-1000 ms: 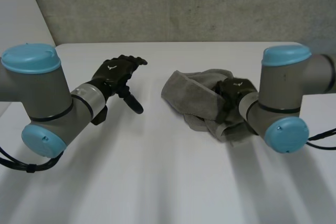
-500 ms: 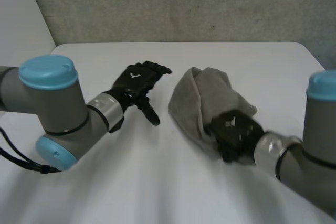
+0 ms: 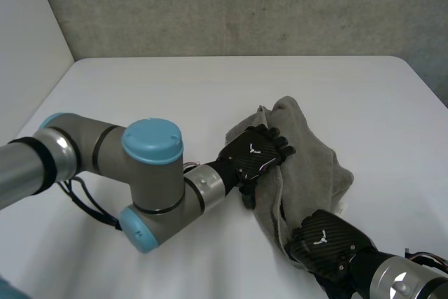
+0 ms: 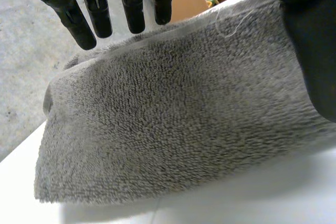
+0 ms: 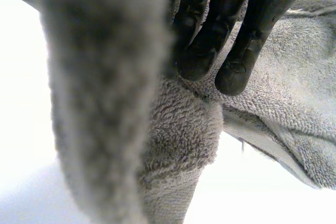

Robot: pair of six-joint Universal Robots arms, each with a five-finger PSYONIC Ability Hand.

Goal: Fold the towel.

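Nearest the camera in the head view, the right hand sits on the near end of the towel, palm down on the white table. Its own wrist view shows its fingers bent and dug into the grey cloth. A thick fold of the towel rises close along the palm beside them, so this hand has the towel's near end gripped.

From that hand the towel runs away across the table as a bunched, rumpled strip. It is narrow where the right hand has it and broader and heaped farther off. It lies right of the table's middle, with bare table all round it.

Farther along, the left hand lies on the towel's left edge, about halfway up the strip, reaching in from the left arm. Its fingers are straight and a little spread, stretched across the top of the cloth with their tips just past a hemmed edge. The towel spreads under its palm. The thumb hangs at the side by the towel's edge near the table. I cannot tell whether it presses the cloth, and the fingers themselves close on nothing.

Beyond the towel's far heap the table runs bare to its back edge, and a grey wall stands behind.
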